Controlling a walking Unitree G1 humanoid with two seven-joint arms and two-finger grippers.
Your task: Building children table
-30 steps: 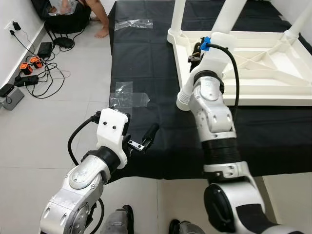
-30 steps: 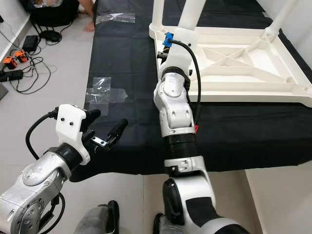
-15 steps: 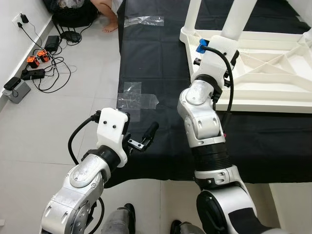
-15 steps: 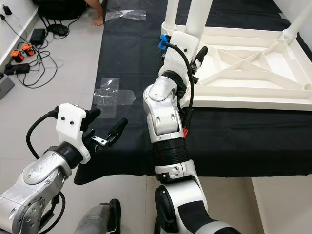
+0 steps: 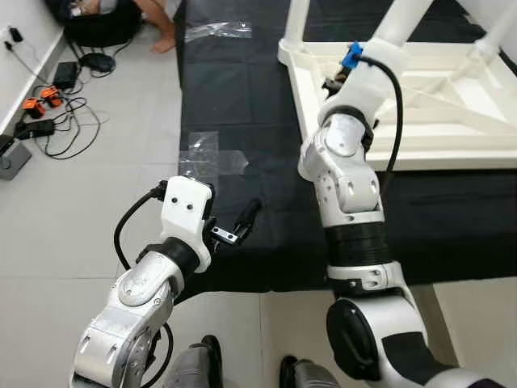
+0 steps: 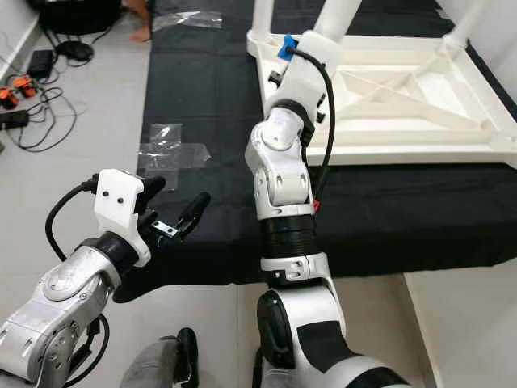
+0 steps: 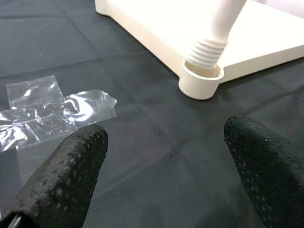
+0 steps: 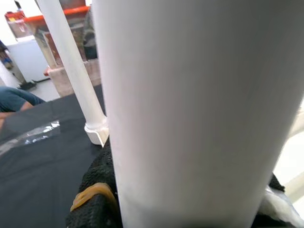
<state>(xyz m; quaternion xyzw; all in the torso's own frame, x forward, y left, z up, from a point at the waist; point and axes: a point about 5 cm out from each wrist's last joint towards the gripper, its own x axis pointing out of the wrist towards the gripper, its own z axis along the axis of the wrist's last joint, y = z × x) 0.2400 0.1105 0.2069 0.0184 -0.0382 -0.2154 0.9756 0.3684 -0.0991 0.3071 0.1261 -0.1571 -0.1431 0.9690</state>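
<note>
Two silver arms reach out over a black cloth (image 5: 242, 105) spread on a raised worktop, where the white children's table (image 5: 452, 97) lies upside down with its legs pointing up. From the head views, the right arm stretches forward to the table's near left part, its wrist housing beside a white table leg (image 5: 400, 20); the right gripper (image 5: 333, 83) sits partway up that leg, mostly hidden behind the wrist. The left gripper (image 5: 234, 230) hovers low over the near edge of the cloth, well apart from the table, its fingers spread and holding nothing. A patch of clear tape (image 5: 212, 160) lies on the cloth near its left edge, more clear plastic (image 5: 216, 30) lies farther off, and cables with orange plugs (image 5: 36, 109) trail at the far left near a seated person (image 5: 149, 12). The left wrist view shows both black fingertips (image 7: 61, 175) wide apart above the cloth, the tape ahead, and a threaded leg socket (image 7: 202, 78) at the table's corner. The right wrist view shows a thick white leg (image 8: 194, 109) pressed close between black finger pads (image 8: 97, 185), so the pincer appears clamped on it.
</note>
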